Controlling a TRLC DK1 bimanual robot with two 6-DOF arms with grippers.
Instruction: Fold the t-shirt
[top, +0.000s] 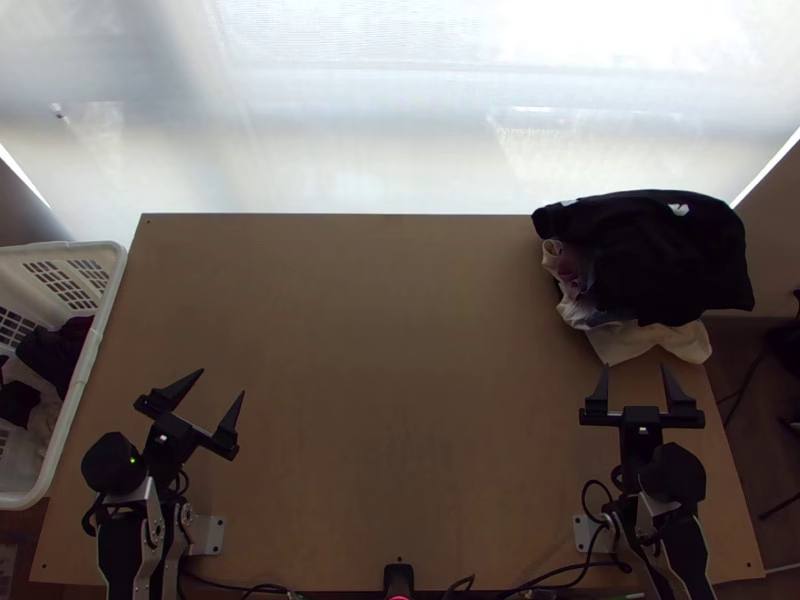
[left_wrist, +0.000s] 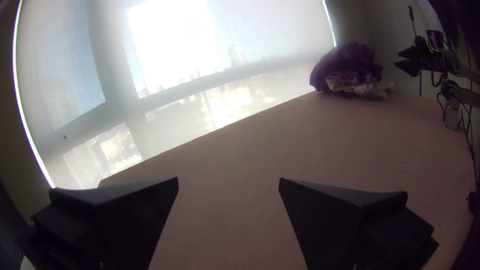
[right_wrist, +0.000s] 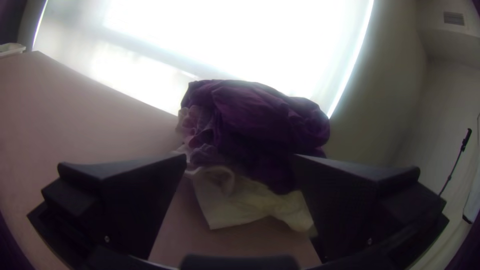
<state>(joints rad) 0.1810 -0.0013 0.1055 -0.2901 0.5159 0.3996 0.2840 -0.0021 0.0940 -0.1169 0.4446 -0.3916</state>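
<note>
A bunched pile of clothes lies at two o'clock on the pale wooden counter (top: 380, 350), at its far corner: a dark garment (top: 660, 250) on top, pale cloth (top: 638, 342) spilling out toward six o'clock. Which piece is the t-shirt cannot be told; the dark one seems likeliest. The left gripper (top: 223, 381), at eight o'clock, and the right gripper (top: 634, 367), at four o'clock, each have their fingers wide apart with nothing between them.

The dark garment looks soft, light and limp, so it should sag wherever it is unsupported and may drag the pale layers along. A good hold would be a pinch on its near edge, at its own six o'clock, lifted clear before spreading.

Its neckline, sleeves and hem cannot be picked out among the dark folds. The counter's corner is hidden under the pile, and the pale cloth's upper part is covered
</note>
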